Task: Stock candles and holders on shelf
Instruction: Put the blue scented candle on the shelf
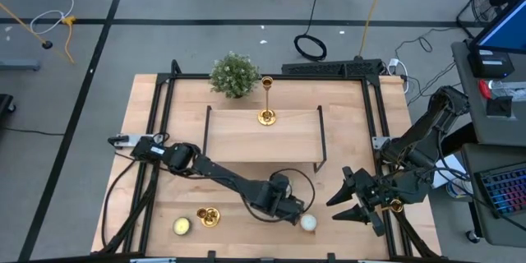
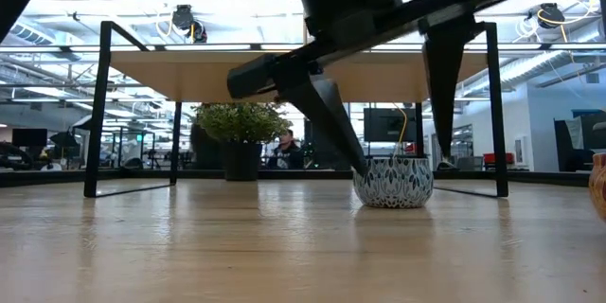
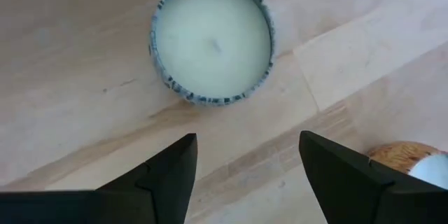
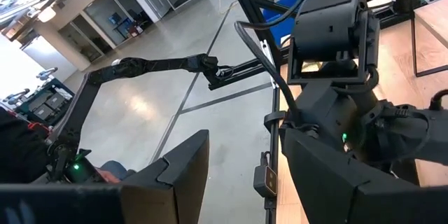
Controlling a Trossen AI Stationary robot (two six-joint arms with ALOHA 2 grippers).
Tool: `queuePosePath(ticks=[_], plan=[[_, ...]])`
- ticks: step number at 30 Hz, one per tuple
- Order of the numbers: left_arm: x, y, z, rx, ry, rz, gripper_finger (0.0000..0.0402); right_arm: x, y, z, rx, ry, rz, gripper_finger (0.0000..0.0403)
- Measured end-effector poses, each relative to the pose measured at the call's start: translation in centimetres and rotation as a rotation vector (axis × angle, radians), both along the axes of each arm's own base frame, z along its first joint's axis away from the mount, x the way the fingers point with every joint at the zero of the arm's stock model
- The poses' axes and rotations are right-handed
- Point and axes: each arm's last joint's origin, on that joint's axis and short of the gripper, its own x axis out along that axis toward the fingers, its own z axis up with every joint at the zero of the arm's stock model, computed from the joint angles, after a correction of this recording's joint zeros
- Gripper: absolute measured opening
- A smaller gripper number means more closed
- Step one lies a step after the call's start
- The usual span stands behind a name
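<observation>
A white candle in a blue-patterned pot [image 3: 212, 38] stands on the tabletop just in front of the shelf and also shows in the high view [image 1: 308, 223] and the low view [image 2: 393, 182]. My left gripper [image 3: 248, 140] is open just above and beside it, pointing down [image 1: 294, 212]. One gold holder [image 1: 266, 103] stands upright on the shelf [image 1: 246, 140]. Another holder [image 1: 208, 216] and a yellowish candle [image 1: 182, 226] rest on the table at the front left. My right gripper [image 1: 341, 205] is open and empty [image 4: 241, 140] to the right of the candle.
A green plant [image 1: 234, 74] stands behind the shelf's far left corner. A brownish round thing with a pale top [image 3: 409, 161] sits close by the candle. Something gold [image 1: 394, 206] shows at my right arm's wrist. Black frame rails [image 1: 380, 115] run along the table's sides.
</observation>
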Motion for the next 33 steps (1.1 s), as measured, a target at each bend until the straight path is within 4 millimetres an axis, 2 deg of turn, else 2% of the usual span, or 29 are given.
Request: queuePosePath(ticks=[3, 7, 19, 25, 33], plan=[[0.1, 0.0, 0.9, 0.044, -0.048, -0.018, 0.0246, 0.0, 0.0, 0.0, 0.000, 0.000, 0.000, 0.0187], [0.3, 0.5, 2.1, 0.083, -0.096, -0.035, 0.0206, 0.0, 0.0, 0.0, 0.000, 0.000, 0.000, 0.0187], [1.6, 4.4, 1.7, 0.074, -0.028, -0.086, 0.0010, 0.0, 0.0, 0.0, 0.001, 0.000, -0.001, 0.0187], [1.5, 4.9, 1.5, 0.034, 0.003, -0.083, 0.0005, 0.0, 0.0, 0.0, 0.011, 0.004, -0.002, 0.0187], [0.8, 4.1, 1.3, 0.012, 0.058, -0.106, 0.0003, 0.0, 0.0, 0.0, 0.003, 0.001, -0.001, 0.0187]])
